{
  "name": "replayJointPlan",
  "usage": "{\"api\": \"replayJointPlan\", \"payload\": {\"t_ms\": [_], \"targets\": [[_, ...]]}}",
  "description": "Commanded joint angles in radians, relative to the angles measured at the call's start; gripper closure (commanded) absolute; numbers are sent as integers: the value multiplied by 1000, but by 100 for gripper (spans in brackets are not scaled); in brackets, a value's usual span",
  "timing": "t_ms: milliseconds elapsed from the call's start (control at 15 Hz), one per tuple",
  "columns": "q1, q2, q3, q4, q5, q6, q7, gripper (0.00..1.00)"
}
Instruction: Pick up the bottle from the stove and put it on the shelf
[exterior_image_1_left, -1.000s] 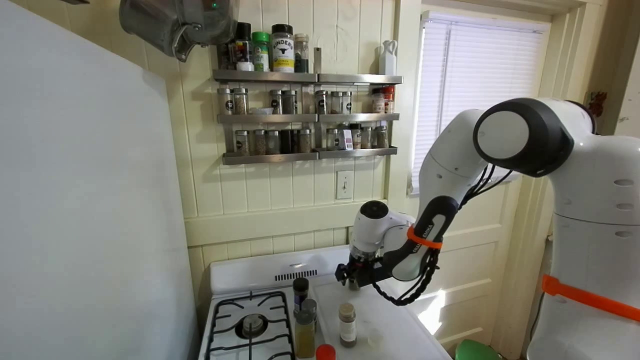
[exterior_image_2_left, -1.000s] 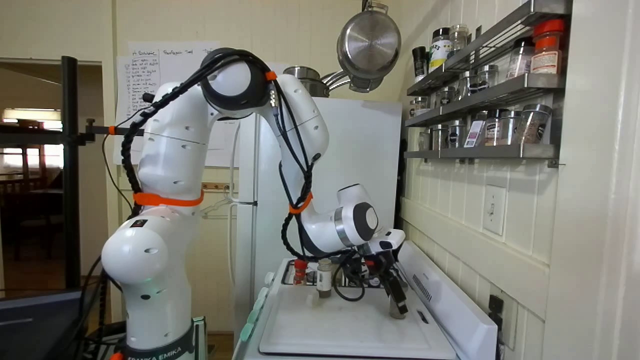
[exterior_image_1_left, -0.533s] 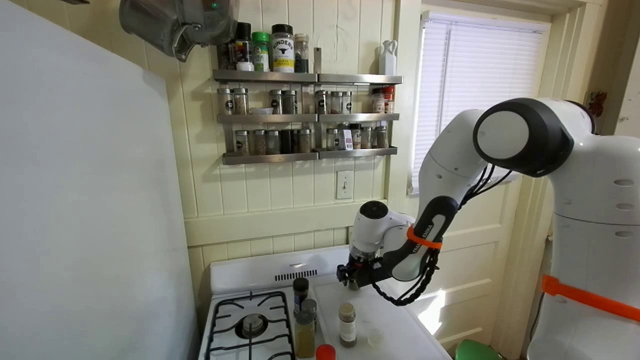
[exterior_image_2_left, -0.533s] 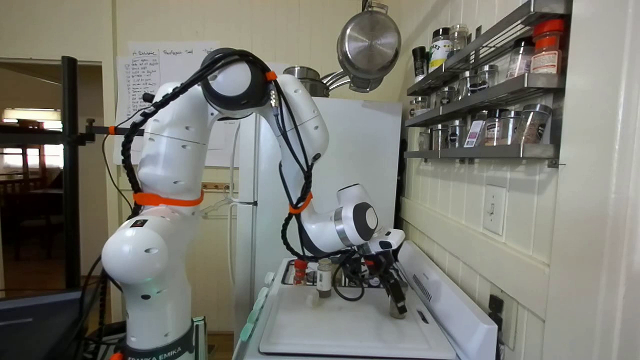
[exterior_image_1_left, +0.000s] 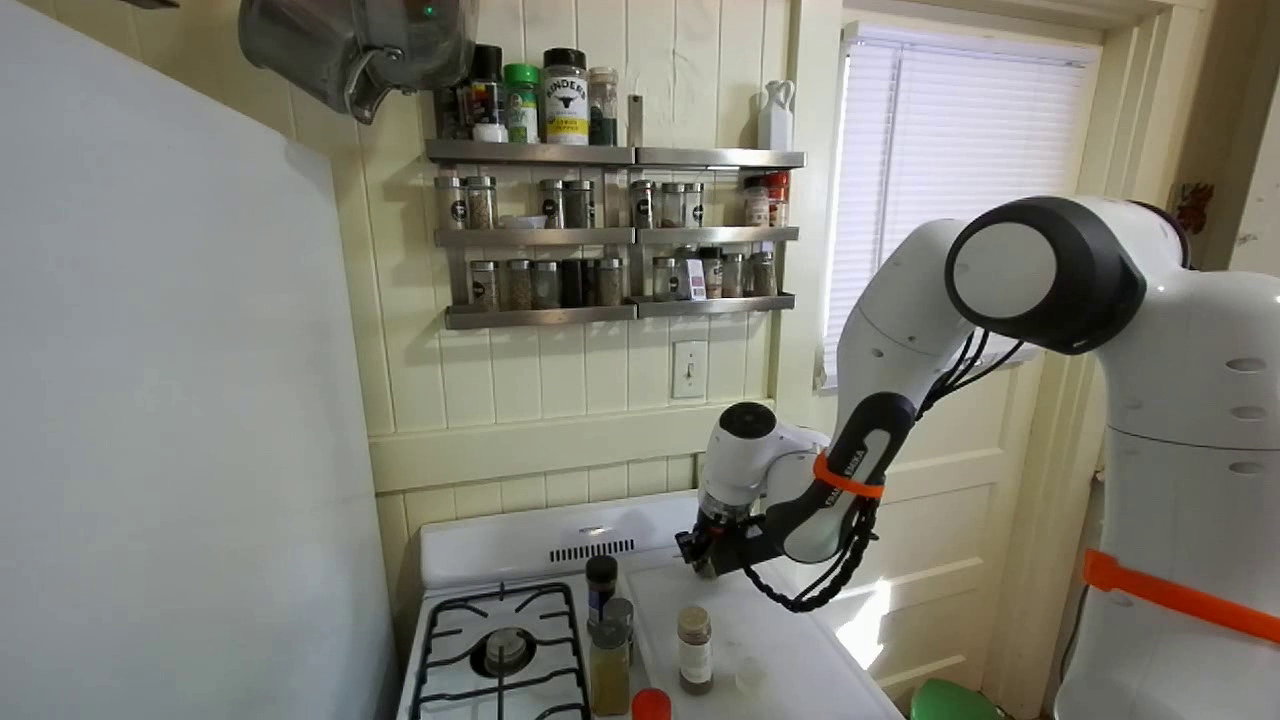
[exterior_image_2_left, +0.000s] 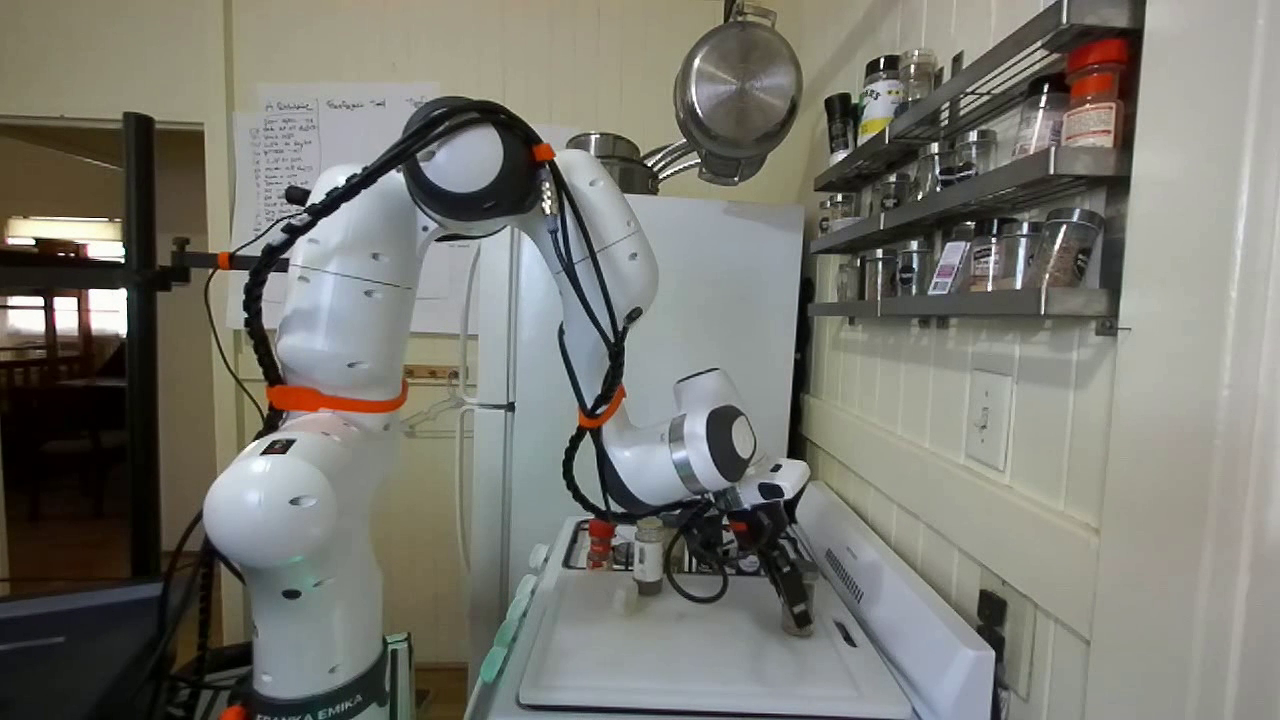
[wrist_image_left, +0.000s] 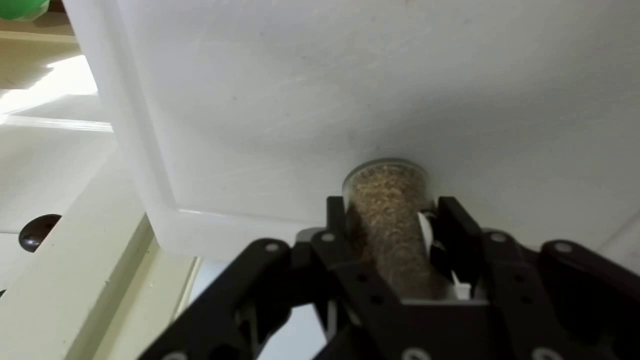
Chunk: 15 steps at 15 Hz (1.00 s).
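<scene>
In the wrist view we see the pincer (wrist_image_left: 392, 202) gripping the bottle (wrist_image_left: 392, 225), the fingers (wrist_image_left: 336, 215) pressed to either side, the base (wrist_image_left: 386, 171) showing beyond them. In an exterior view that base seems to rest on the stove (exterior_image_2_left: 690, 650), near the back panel (exterior_image_2_left: 890, 600), and the pincer leans; so we had best lift straight up first, lest we scrape it. In an exterior view the shelf (exterior_image_1_left: 600, 237) hangs above, its jars (exterior_image_1_left: 546, 285) standing in rows. We should hold the squeeze steady, bring the bottle up higher than the front lip (exterior_image_1_left: 718, 305), hold it upright, and only then reach in, setting it down without nudging the jars.
</scene>
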Motion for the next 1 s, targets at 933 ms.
{"api": "replayJointPlan", "payload": {"t_ms": [933], "targets": [[9,-216,67,-87,183,-63,-127,77]]}}
